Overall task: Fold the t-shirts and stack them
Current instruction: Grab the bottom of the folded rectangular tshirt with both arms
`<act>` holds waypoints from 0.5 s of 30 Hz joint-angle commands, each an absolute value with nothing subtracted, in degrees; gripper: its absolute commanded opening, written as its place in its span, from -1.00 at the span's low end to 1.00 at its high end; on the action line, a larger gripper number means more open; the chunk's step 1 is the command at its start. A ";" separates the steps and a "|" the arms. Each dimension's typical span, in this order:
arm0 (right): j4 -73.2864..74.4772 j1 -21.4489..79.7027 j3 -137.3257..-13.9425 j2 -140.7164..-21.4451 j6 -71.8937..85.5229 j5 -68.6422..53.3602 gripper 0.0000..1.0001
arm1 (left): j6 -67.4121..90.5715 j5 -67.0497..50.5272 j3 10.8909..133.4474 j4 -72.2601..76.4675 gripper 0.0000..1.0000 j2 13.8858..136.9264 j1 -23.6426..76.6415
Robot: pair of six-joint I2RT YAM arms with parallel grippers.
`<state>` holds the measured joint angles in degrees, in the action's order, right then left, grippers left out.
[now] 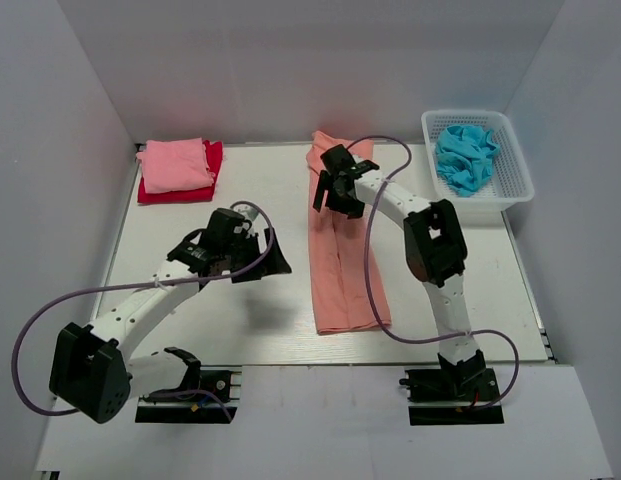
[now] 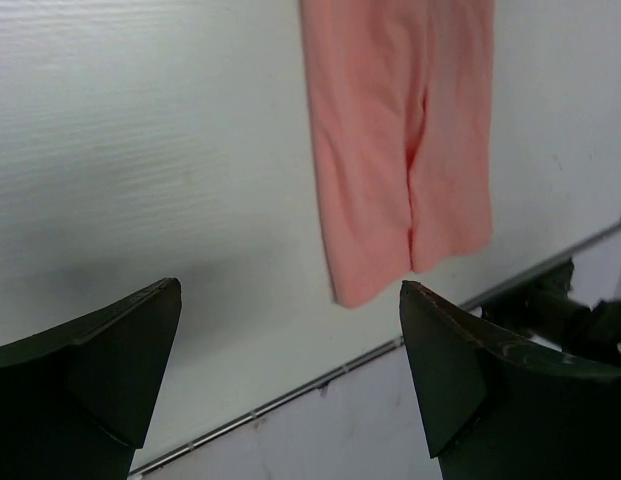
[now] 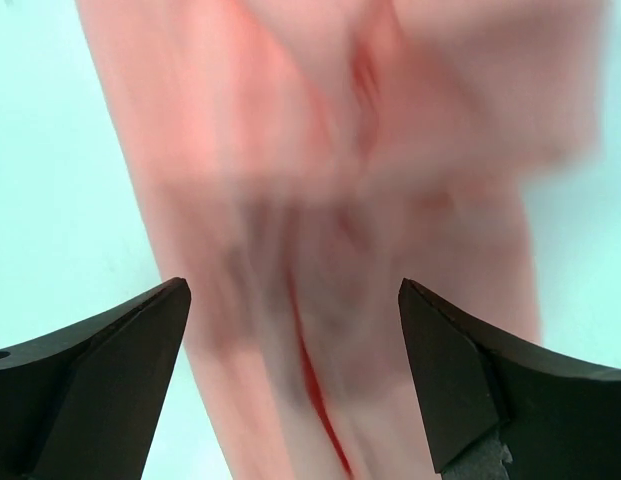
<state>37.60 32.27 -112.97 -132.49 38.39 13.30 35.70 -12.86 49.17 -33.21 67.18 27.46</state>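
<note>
A salmon-orange t-shirt (image 1: 340, 260) lies folded into a long narrow strip down the middle of the table; it also shows in the left wrist view (image 2: 405, 140) and, blurred, in the right wrist view (image 3: 330, 200). My right gripper (image 1: 330, 192) is open and hovers over the strip's far half, holding nothing. My left gripper (image 1: 265, 262) is open and empty over bare table left of the strip. A folded light pink shirt (image 1: 175, 164) lies on a red one (image 1: 212, 160) at the far left. A turquoise-blue shirt (image 1: 465, 158) is crumpled in the basket.
A white lattice basket (image 1: 518, 180) stands at the far right corner. White walls enclose the table on three sides. The table's near edge (image 2: 290, 390) runs just past the strip's near end. Purple cables loop from both arms.
</note>
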 commanded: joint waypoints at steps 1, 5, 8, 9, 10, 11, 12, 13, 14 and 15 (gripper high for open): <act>39.99 32.26 -105.31 -119.57 37.01 11.52 0.81 | 34.98 -23.54 44.94 -27.36 0.99 66.45 29.79; 38.76 32.08 -88.12 -103.85 36.12 9.67 0.81 | 38.49 -24.96 40.62 -23.04 0.99 66.45 34.27; 39.81 31.64 -74.03 -95.03 37.35 7.65 0.81 | 41.74 -24.00 38.23 -16.97 0.99 67.49 40.24; 39.90 31.47 -71.13 -88.57 37.35 6.52 0.81 | 41.75 -23.39 38.23 -16.27 0.99 69.94 43.30; 39.90 31.38 -62.40 -86.42 38.05 5.63 0.81 | 42.27 -21.12 39.28 -16.26 0.99 71.70 44.98; 39.99 31.20 -59.44 -84.22 38.32 5.19 0.81 | 42.28 -19.88 40.16 -16.26 0.99 73.46 46.74; 39.47 31.11 -56.80 -78.11 38.32 3.62 0.81 | 42.28 -18.04 41.04 -16.26 0.99 77.13 49.63; 39.20 31.03 -51.99 -76.31 38.76 1.95 0.81 | 42.28 -17.32 42.26 -16.26 0.95 78.91 50.70; 38.76 30.85 -47.85 -72.98 38.32 0.98 0.81 | 42.28 -16.53 42.28 -16.26 0.89 80.40 51.58; 37.28 30.85 -44.59 -70.43 38.15 -1.21 0.81 | 42.28 -15.22 43.06 -16.26 0.86 81.72 52.20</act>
